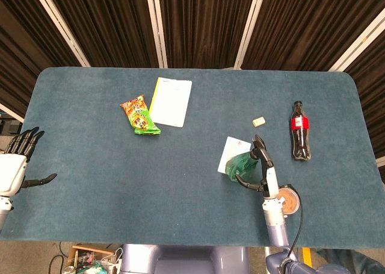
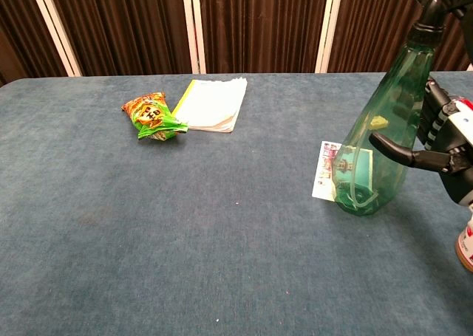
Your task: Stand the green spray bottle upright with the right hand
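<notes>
- Left hand (image 1: 13, 165) sits off the table's (image 1: 90, 214) left edge, fingers spread wide, holding nothing, well apart from everything else.
- Snack packet (image 2: 152, 115) and notepad (image 2: 213, 103) lie side by side toward the far left-centre, not involved.
- Green spray bottle (image 2: 377, 140) stands on its base at the right-centre of the table, partly over a small printed card (image 2: 326, 171); in the chest view it looks upright with a slight lean, black trigger head (image 2: 436, 0) at the top.
- Handling guess: clear thin plastic and looks near empty, so light, a bit squashy if squeezed hard, and smooth enough to slip; tall with a narrow neck, so likely tippy on the soft cloth.
- Best hold looks like the mid body or just under the neck, wrapped round, not the trigger.
- Right hand (image 2: 443, 148) is just beside the bottle on its right, palm turned toward it, fingers apart; the thumb (image 2: 395, 148) reaches across the front of the body. Cannot tell whether it actually touches or is just clear of it, so the hold is uncertain.
- Right forearm rises from the near table edge, roughly vertical in the head view.
- Cola bottle (image 1: 300, 131) lies flat further right; small pale block (image 1: 258, 121) beyond the card.
</notes>
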`<state>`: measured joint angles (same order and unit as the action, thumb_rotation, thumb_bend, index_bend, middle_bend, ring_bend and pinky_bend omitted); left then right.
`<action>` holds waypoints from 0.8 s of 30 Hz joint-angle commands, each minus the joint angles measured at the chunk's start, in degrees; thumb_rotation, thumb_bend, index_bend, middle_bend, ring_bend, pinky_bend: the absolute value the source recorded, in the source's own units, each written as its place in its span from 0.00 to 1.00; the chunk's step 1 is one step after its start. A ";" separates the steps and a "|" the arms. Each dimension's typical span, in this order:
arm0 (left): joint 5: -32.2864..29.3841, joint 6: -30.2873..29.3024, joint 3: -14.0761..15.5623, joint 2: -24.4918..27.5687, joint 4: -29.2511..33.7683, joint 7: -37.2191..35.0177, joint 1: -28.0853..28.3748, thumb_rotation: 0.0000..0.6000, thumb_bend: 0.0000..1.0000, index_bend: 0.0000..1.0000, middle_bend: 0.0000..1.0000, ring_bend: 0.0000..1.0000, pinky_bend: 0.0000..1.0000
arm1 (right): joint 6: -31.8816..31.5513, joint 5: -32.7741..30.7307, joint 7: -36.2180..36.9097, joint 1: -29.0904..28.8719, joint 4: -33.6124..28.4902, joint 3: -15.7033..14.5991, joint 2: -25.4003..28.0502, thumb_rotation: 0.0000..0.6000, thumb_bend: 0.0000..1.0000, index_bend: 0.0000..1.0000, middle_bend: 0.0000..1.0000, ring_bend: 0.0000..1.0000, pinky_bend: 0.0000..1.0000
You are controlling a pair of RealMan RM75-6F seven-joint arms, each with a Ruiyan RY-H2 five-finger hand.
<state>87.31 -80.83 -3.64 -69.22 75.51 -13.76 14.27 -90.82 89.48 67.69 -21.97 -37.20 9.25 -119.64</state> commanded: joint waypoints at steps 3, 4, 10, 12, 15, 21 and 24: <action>0.24 -0.48 0.05 -0.01 0.16 0.31 -0.15 1.00 0.09 0.00 0.00 0.00 0.09 | -1.60 0.58 -0.87 0.85 -1.87 -0.77 1.25 1.00 0.22 0.00 0.00 0.00 0.00; 0.25 -0.52 0.06 -0.02 0.18 0.37 -0.17 1.00 0.09 0.00 0.00 0.00 0.09 | -1.86 0.67 -0.91 1.12 -2.42 -0.98 1.57 1.00 0.21 0.00 0.00 0.00 0.00; 0.16 -0.46 0.07 -0.07 0.28 0.71 -0.20 1.00 0.09 0.00 0.00 0.00 0.09 | -4.75 2.08 -2.11 3.60 -6.61 -3.21 4.44 1.00 0.21 0.00 0.00 0.00 0.00; 0.11 -0.45 0.06 -0.11 0.32 0.93 -0.21 1.00 0.09 0.00 0.00 0.00 0.09 | -5.68 2.57 -2.67 4.57 -8.08 -4.08 5.60 1.00 0.21 0.00 0.00 0.00 0.00; 0.05 -0.49 0.06 -0.14 0.46 1.23 -0.25 1.00 0.09 0.00 0.00 0.00 0.09 | -6.26 3.64 -5.30 6.09 -9.30 -6.17 7.84 1.00 0.21 0.00 0.00 0.00 0.00; 0.18 -0.80 0.12 -0.16 0.82 1.86 -0.39 1.00 0.09 0.00 0.00 0.00 0.09 | -5.21 4.84 -11.63 7.83 -6.18 -9.19 11.98 1.00 0.21 0.00 0.00 0.00 0.00; 0.13 -0.85 0.09 -0.24 0.99 2.33 -0.42 1.00 0.09 0.00 0.00 0.00 0.09 | -4.24 4.01 -12.77 8.00 -5.51 -8.79 15.44 1.00 0.21 0.00 0.00 0.00 0.00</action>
<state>87.48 -81.67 -3.53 -69.42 76.45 -11.54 13.86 -95.83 93.84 56.11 -14.41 -43.50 0.57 -106.54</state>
